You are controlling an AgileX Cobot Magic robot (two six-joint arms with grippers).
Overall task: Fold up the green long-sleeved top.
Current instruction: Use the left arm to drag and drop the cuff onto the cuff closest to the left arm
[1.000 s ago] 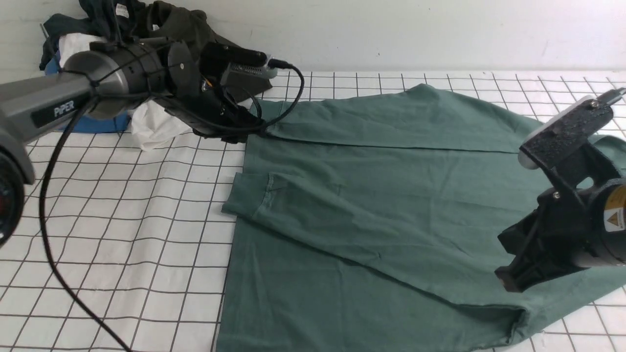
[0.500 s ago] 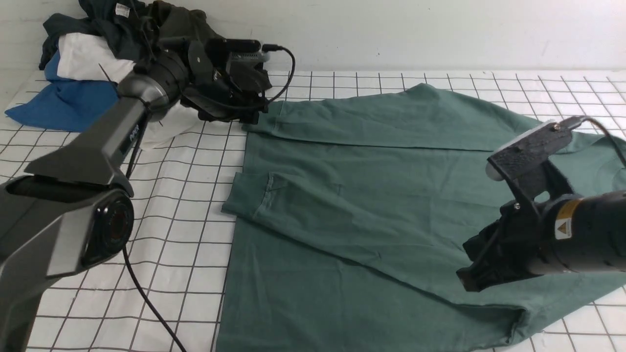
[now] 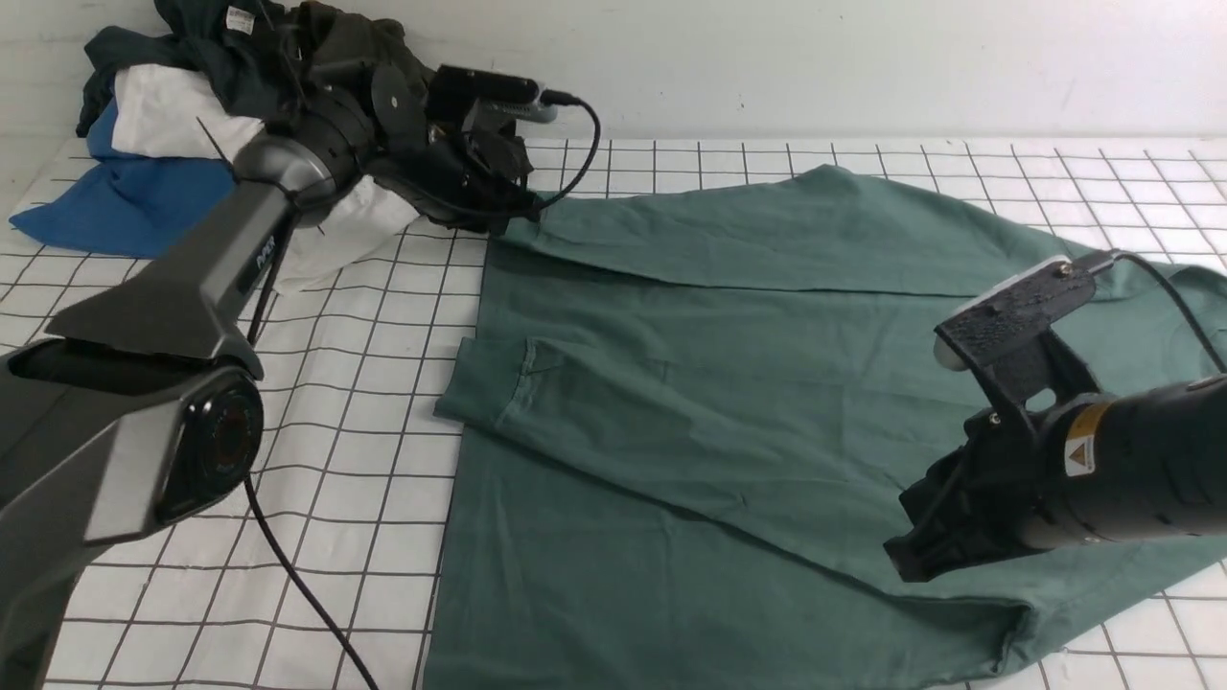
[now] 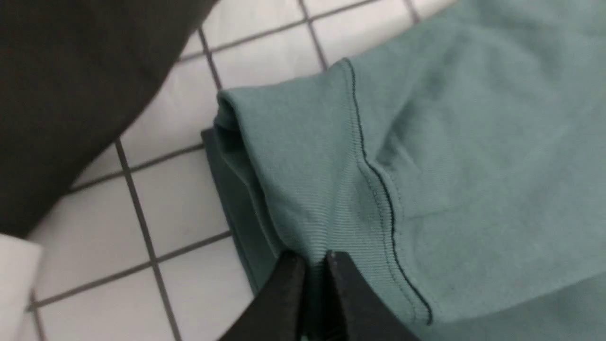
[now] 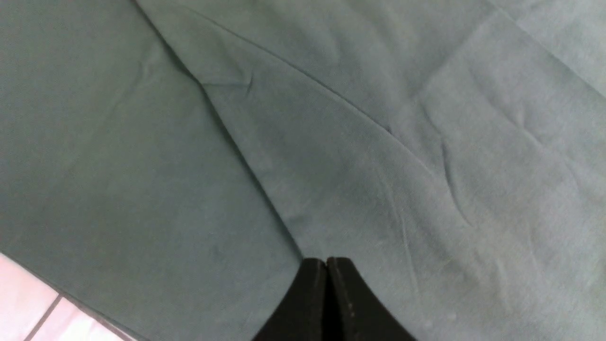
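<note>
The green long-sleeved top point(image 3: 729, 383) lies spread on the gridded white counter point(image 3: 316, 402), filling it from the centre out to 3 o'clock and down to 6 o'clock. 1 sleeve is laid slantwise across the body, with its cuff point(image 3: 494, 383) at the garment's 9 o'clock edge. A long strip along the 12 o'clock side is folded over the body.

The left pincer point(image 3: 516, 213) reaches to the top's 11 o'clock corner. In the left wrist view its 2 black fingertips point(image 4: 291, 270) stand almost together, clamped on the ribbed edge of the other sleeve's cuff, which is raised slightly off the tiles there. A dark olive garment point(image 3: 355, 43) lies just beside that corner.

The right pincer point(image 3: 906, 563) sits over the top at about 4 o'clock, pointing down towards the lower sleeve. The right wrist view shows its jaws pressed together with nothing between them. The pictures do not show whether the tips touch the cloth.

At 10 to 11 o'clock a heap of other clothes is pushed against the wall: a white piece point(image 3: 158, 105), a blue piece point(image 3: 105, 216) and a dark teal garment with a white label point(image 3: 206, 29). A black cable point(image 3: 292, 589) trails across the counter at 7 o'clock.
</note>
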